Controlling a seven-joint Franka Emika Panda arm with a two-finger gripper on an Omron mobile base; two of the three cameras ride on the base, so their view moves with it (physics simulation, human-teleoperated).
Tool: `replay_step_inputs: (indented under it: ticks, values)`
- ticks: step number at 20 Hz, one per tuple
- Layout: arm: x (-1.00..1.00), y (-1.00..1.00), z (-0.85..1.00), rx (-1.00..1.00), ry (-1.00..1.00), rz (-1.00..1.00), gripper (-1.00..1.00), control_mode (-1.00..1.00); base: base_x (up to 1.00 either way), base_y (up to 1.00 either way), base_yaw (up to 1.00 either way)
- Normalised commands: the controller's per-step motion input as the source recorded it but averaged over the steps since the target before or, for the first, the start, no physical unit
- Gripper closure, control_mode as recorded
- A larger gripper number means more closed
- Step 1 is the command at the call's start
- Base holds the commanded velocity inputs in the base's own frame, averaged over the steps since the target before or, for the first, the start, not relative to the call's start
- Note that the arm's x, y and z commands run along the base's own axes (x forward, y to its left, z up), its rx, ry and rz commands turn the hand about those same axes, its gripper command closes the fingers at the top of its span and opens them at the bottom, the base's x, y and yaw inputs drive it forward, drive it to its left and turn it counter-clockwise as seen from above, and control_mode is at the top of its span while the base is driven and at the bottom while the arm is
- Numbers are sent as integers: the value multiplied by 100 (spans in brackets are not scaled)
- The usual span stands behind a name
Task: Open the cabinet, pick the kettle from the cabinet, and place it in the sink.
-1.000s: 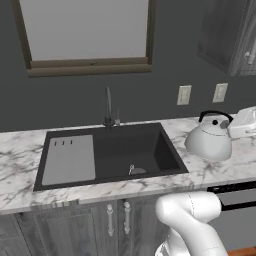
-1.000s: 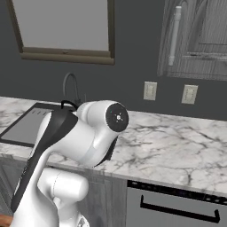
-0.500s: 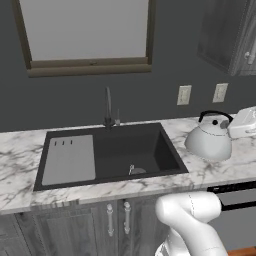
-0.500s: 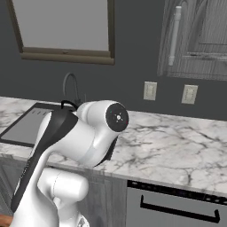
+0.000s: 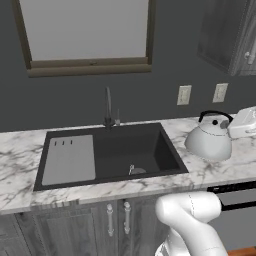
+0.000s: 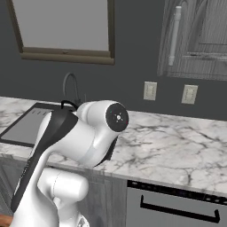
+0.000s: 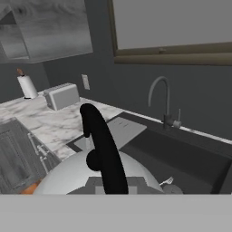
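I'm looking at the kettle [image 5: 209, 142] sitting on the marble counter [image 5: 20, 160], just right of the sink [image 5: 127, 150], with the white end of the arm against its right side. In the hand view the kettle [image 7: 68, 179] is sitting right under the camera, its dark arched handle [image 7: 102, 149] rising up the middle of the picture with the lid knob beside it. The gripper is closed down narrow; the fingertips themselves are hidden behind the handle, and I'm reading it as clamped on that handle.

For room to move: the basin is lying open to the kettle's left, its near right rim just beside the kettle's base. The light-grey drainboard [image 5: 69, 160] is taking up the basin's left part, and the thin faucet [image 5: 108, 107] is standing at the back rim near the middle. The wall with two outlets [image 5: 184, 95] is running behind the counter. The cabinet [image 6: 195, 40] is hanging above the counter to the right, its bar handle [image 6: 174, 35] upright. In the hand view a toaster [image 7: 62, 96] is standing on the marble well apart from the kettle.

The kettle is staying upright. In the left base view, its handle arch is running roughly left to right, and the spout seems to be pointing right; I can't tell more exactly.
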Motion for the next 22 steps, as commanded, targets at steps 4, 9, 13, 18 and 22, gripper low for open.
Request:
replay_step_inputs:
  ticks: [4,9,13,18,22]
  values:
    - [0,0,0,0,0,0,100,-100,0,0,0]
    - [0,0,0,0,0,0,100,-100,0,0,0]
    - [0,0,0,0,0,0,100,-100,0,0,0]
    - [0,0,0,0,0,0,100,-100,0,0,0]
    - [0,0,0,0,0,0,100,-100,0,0,0]
